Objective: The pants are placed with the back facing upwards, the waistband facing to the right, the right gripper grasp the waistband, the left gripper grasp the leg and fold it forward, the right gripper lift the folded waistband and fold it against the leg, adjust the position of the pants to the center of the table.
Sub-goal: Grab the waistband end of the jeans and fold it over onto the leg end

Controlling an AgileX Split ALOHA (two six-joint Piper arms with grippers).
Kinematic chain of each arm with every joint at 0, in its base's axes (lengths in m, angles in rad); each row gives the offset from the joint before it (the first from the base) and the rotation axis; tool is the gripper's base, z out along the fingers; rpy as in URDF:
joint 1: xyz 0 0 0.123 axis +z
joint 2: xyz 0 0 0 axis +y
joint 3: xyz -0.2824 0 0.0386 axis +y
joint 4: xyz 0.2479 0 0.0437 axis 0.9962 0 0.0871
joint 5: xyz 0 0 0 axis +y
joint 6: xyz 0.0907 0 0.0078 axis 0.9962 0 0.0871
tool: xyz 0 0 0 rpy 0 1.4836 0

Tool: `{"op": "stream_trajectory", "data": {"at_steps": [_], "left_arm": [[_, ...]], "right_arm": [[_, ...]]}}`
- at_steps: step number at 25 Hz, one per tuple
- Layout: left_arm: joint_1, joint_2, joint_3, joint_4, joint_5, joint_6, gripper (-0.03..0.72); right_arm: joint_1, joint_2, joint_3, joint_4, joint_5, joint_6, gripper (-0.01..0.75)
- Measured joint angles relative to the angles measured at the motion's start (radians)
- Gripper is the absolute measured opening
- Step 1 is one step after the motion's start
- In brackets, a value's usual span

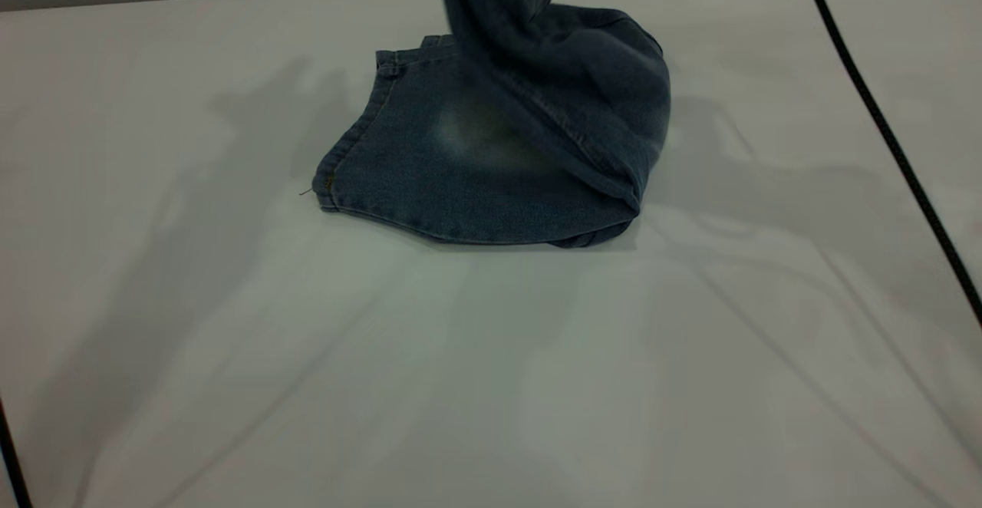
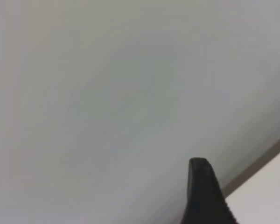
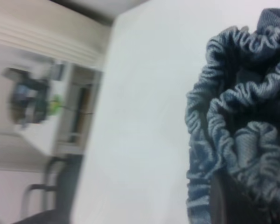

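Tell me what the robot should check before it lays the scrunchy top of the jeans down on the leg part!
1. Waistband held by the right end effector: ok, the gathered elastic is bunched against its dark finger.
2. Waistband lifted off the table: ok, the pants rise out of the exterior view's top edge.
3. Lower part lying flat: ok, the folded leg rests on the table.
4. Left end effector clear of the cloth: ok, its wrist view shows only bare table.
5. Pants centred on the table: not ok, they sit toward the far edge.
6. Printed picture side: cannot tell, no print shows.
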Motion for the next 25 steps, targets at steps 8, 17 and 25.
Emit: {"op": "stream_trajectory", "data": {"at_steps": [8, 17, 25], "left_arm": [[0.0, -0.083, 0.0, -0.002, 0.035, 0.0, 0.384], [0.0, -0.085, 0.001, -0.014, 0.046, -0.002, 0.384], [0.0, -0.085, 0.001, -0.014, 0.042, -0.003, 0.383]], "right_arm": [[0.115, 0.115, -0.001, 0.009, -0.133, -0.088, 0.101], [0.116, 0.191, -0.051, 0.004, -0.07, -0.081, 0.102], [0.117, 0.189, -0.141, 0.005, 0.0, -0.099, 0.279]]}}
